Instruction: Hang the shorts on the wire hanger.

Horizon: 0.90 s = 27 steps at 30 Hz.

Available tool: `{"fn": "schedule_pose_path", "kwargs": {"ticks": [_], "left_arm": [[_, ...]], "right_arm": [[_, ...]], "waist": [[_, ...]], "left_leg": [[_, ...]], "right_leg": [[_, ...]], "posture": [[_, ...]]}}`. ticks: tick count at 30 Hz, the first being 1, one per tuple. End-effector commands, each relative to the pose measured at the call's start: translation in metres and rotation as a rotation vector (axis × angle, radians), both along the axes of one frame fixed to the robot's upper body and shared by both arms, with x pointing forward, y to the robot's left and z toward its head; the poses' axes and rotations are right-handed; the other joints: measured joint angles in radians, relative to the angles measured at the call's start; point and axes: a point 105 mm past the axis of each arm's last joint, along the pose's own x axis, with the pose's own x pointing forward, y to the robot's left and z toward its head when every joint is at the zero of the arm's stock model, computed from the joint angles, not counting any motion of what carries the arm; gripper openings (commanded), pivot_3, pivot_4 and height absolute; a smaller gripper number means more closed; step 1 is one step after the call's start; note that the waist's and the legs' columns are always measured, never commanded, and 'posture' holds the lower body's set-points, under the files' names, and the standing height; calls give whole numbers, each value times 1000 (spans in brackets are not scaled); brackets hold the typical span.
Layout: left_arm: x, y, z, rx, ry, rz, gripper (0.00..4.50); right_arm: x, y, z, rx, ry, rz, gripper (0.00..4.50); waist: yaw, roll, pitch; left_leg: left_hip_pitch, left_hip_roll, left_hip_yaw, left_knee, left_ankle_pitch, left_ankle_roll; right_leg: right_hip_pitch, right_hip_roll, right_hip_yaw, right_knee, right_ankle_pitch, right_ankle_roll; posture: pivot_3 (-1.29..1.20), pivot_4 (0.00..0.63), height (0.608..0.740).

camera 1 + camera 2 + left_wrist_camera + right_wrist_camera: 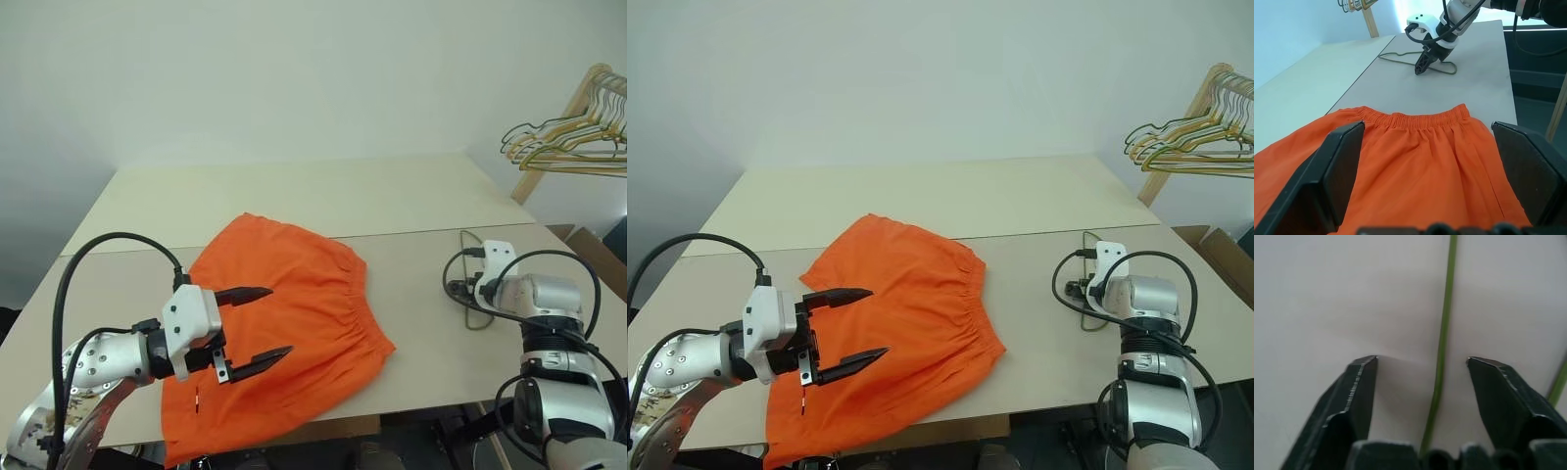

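I see the shorts (277,328) lying flat on the tabletop (323,201), toward its near edge and left of centre; one leg hem overhangs the near edge, and the gathered waistband faces the right side. My left gripper (253,328) hangs well above the shorts, its jaws spread wide, holding nothing. The wire hanger (1418,61) lies flat near the right edge of the tabletop, well apart from the waistband, with a bare strip of tabletop between them. My right gripper (1422,364) points down onto the hanger, its fingers partly apart and standing on either side of one wire, not pinching it. The far half of the tabletop is bare. Beyond the far right corner, a bunch of hangers (563,137) hangs on a wooden rack (563,122).
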Motion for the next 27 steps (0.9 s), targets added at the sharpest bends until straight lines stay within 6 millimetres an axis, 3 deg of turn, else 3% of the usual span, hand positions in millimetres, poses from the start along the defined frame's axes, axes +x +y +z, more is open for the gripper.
{"fn": "schedule_pose_path", "kwargs": {"ticks": [1, 5, 7, 11, 15, 20, 25, 27], "left_arm": [[-2, -6, 7, 2, -54, -26, 4500], [-3, -6, 6, 16, -59, -23, 4500], [-3, -6, 6, 17, -60, -22, 4500], [-1, -5, 6, 18, -67, -13, 4500], [8, -2, 9, -26, -76, 45, 4500], [43, 2, 21, -158, -41, 242, 4500], [74, 1, 32, -395, 88, 376, 4500], [82, -2, 38, -497, 142, 383, 4500]], "right_arm": [[-8, 8, -25, 25, 81, 4, 1902], [-7, 12, -28, 19, 83, 12, 455], [-6, 13, -29, 13, 80, 17, 25], [-2, 15, -25, -2, 46, 24, 25], [11, 21, 2, -89, -95, 71, 25], [17, 65, 68, -112, -410, 240, 25], [2, 122, 112, -270, -699, 509, 25], [-7, 146, 120, -319, -809, 620, 25]], "waist": [[0, -2, -1], [-2, -3, -3], [-1, -3, -3], [-1, -3, -3], [1, -2, -2], [8, 10, 6], [14, 13, 7], [17, 10, 8]], "left_leg": [[0, 0, 0, 0, 0, 0], [1, 1, 0, 0, 0, 0], [4, 1, 0, -1, 0, -1], [14, 4, -1, -3, -2, -2], [15, 5, -2, -3, -2, -2], [14, 5, -2, -3, -2, -2], [13, 4, -2, -4, -2, -2], [13, 4, -3, -4, -2, -2]], "right_leg": [[0, 0, 0, 0, 0, 0], [2, 1, 0, 0, 0, 0], [5, 1, 0, -1, 0, 0], [15, 3, 1, -3, -2, 3], [14, 5, 5, -3, -4, 6], [11, 5, 7, -2, -2, 4], [10, 5, 6, -3, -1, 1], [10, 5, 5, -4, -1, 2]], "posture": [[37, 0, 740], [43, 0, 740], [46, 0, 740], [51, 0, 740], [54, 0, 740], [51, 0, 740], [43, 0, 740], [40, 0, 740]]}}
